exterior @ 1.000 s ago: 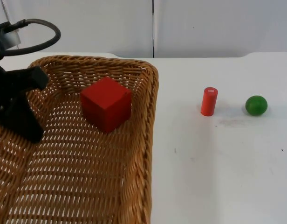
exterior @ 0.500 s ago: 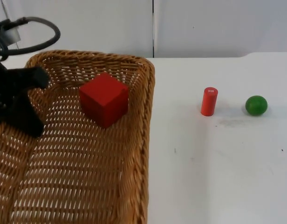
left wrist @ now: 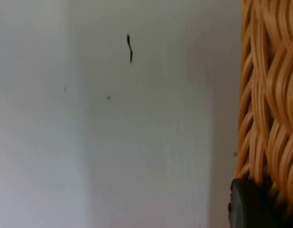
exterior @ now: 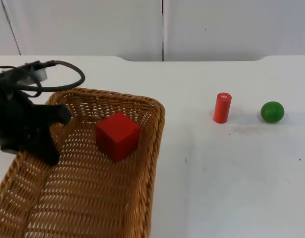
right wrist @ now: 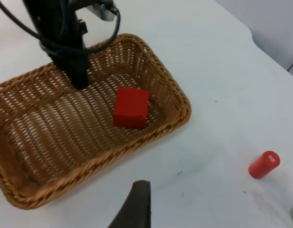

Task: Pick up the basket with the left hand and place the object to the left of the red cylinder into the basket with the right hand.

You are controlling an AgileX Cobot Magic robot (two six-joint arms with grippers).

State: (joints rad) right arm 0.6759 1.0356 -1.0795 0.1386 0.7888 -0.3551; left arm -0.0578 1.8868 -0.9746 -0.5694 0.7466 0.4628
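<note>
Lowered since 1 s ago: wicker basket (exterior: 93,193), red cube (exterior: 118,136) inside, left gripper (exterior: 46,144) clamped on its rim. Right gripper (right wrist: 136,209) waits alongside, fingers partly open. Placement not yet done, red cylinder (exterior: 222,107) untouched.

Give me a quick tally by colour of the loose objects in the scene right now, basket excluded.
Red: 2, the red cube inside the basket and the red cylinder standing on the table.
Green: 1, the green ball beside the cylinder.
Total: 3.
</note>
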